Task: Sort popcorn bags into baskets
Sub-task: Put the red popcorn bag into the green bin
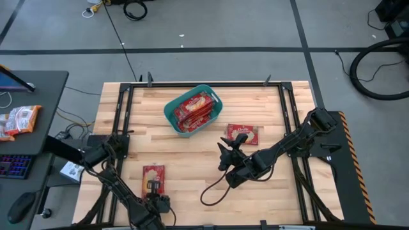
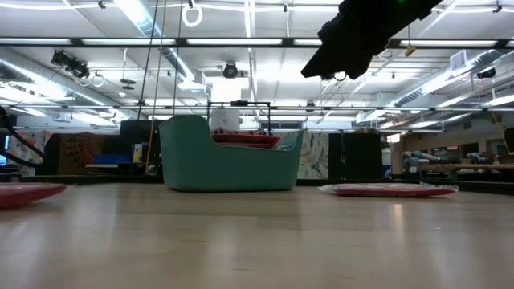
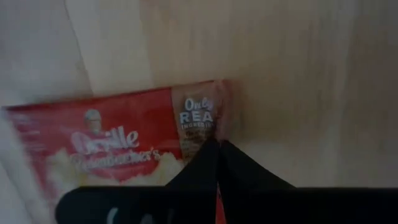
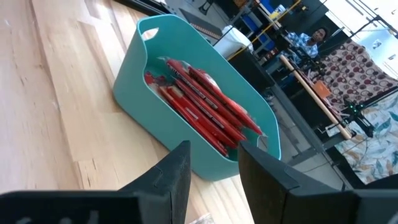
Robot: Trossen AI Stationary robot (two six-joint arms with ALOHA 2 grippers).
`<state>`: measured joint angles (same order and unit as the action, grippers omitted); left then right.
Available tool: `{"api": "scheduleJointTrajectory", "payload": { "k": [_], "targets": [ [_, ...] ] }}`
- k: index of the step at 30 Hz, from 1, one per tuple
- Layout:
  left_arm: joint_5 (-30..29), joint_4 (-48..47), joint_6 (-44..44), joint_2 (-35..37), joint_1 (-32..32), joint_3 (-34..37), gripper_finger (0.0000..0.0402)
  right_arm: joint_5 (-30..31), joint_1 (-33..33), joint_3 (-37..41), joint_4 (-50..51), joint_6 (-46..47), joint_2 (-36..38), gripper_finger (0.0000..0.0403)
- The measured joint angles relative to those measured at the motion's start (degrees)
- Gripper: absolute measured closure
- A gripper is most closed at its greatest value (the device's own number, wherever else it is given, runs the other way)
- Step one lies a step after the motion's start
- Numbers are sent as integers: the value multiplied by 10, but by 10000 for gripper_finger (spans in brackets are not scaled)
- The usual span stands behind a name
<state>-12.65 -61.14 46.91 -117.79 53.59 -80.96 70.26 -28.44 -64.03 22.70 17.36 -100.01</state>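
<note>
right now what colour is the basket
Teal, plain all over. The basket shows best in the right wrist view.

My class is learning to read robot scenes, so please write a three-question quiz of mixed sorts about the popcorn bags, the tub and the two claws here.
1. True or false: the teal tub already holds several red popcorn bags.
2. How many popcorn bags lie flat on the wooden table outside the tub? A) none B) two C) five
3. Fill in: the left claw is shut on the edge of a ____.

Key
1. True; the right wrist view shows them stacked on edge inside.
2. B: one near the left claw, one by the right claw, which is open over the table.
3. Popcorn bag.
</note>
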Motion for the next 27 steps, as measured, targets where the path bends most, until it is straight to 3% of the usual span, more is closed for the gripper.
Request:
{"api": "scheduleJointTrajectory", "payload": {
  "k": [8, 15, 27],
  "targets": [
    [-15, -37, -86, 110, -73, -41, 399, -40, -2, 0, -10, 10, 0, 266],
    [-27, -38, -190, 228, -182, -53, 400, -54, -28, 0, -12, 25, 0, 266],
    [-26, 117, -582, 301, -399, -53, 401, -54, -81, 0, -14, 81, 0, 266]
  ]
}}
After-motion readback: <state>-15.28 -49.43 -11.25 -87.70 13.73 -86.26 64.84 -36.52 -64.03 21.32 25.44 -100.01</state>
